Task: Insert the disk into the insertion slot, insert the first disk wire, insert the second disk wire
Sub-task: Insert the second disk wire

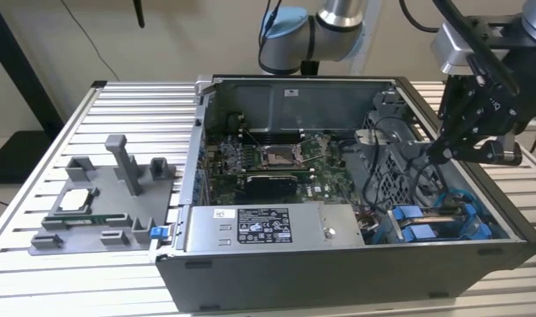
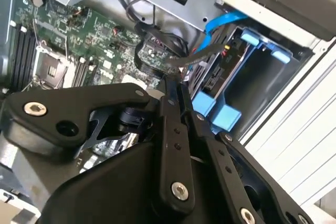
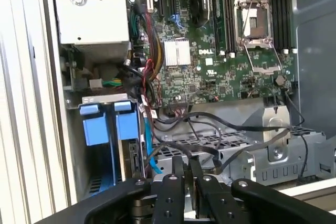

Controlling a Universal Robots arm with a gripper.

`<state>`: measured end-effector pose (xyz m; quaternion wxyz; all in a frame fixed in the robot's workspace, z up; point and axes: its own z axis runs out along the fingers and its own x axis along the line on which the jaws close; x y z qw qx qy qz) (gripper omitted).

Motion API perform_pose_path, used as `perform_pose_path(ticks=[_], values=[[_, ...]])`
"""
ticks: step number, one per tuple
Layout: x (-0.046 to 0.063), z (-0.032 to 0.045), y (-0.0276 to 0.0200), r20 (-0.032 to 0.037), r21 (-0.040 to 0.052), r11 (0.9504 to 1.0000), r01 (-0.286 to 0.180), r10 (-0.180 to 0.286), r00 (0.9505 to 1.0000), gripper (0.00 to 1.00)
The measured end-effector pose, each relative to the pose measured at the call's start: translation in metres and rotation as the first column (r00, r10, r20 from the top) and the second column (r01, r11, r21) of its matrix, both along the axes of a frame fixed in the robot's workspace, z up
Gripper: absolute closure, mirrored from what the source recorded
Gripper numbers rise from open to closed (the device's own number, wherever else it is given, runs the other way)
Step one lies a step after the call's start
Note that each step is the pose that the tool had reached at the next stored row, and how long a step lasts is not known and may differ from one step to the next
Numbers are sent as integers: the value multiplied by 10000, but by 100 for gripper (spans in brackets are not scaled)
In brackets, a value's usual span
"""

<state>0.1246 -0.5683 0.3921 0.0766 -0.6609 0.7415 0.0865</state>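
Black claw [image 2: 172,85] linkages are seen closest in both wrist views, and the fingers are drawn together to a narrow, closed stance. Whether anything thin is pinched between them cannot be told. A bundle of black wires [image 2: 157,51] is met just beyond the tips, and a blue cable [image 2: 218,22] is looped further off above the bay.

In the exterior view the claw is held at the right of the frame, above the open computer case [image 1: 338,277], and the disk [image 2: 220,72] is found below it, towards the lower right of the frame. The disk is seated inside the insertion slot [image 2: 273,85], framed by its blue carrier bracket [image 2: 227,115], with its connector end turned towards the claw. Disk and claw are near each other but apart.

The disk is judged to be dense, rigid and sensitive to knocks. It would best be gripped by the plastic bracket at its sides, not by the labelled face or the connector edge. The wires are judged to be light and limp, so a firm hold could be had only at the stiff plug housing, not along the cord.

Further out, the motherboard [image 2: 79,30] is laid across the case floor, and the case is carried by the slatted table [image 1: 117,119].
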Motion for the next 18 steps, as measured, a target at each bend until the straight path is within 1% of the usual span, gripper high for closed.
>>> perform_pose_path(ticks=[4,7,15,16,17,18], values=[[-98,-9,-4,16,-89,10000,-1,1,10000,100],[-121,-14,-5,20,-149,9999,-2,2,10000,100],[-121,-14,-5,20,-155,9999,-2,2,10000,100],[-121,-15,-4,20,-174,9998,-2,2,10000,100],[-121,-15,-4,20,-221,9998,-2,2,10000,100],[-121,-18,-5,20,-291,9996,-2,3,10000,100]])
